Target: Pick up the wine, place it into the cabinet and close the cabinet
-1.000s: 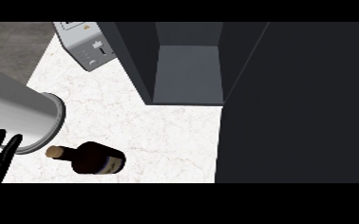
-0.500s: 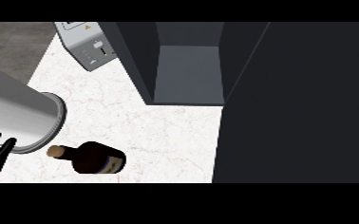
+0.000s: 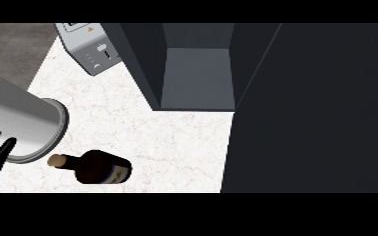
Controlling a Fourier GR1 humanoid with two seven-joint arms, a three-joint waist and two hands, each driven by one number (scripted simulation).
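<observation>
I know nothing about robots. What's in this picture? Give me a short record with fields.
surface: white marbled counter
wine bottle: dark, corked, near the lower left
cabinet: dark, open, nothing visible inside
cabinet door: swung open, at the right
toaster: grey, upper left
cylindrical container: grey, at the left edge, above the bottle
left hand: only a black sliver visible
right hand: not visible

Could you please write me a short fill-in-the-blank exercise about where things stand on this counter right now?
1. The wine bottle stands ____ on the counter.
2. The cabinet door is ____.
3. The grey appliance stands to the ____ of the cabinet.
4. The bottle's cork appears toward the view's ____ edge.

Missing words: upright; open; left; left
</observation>
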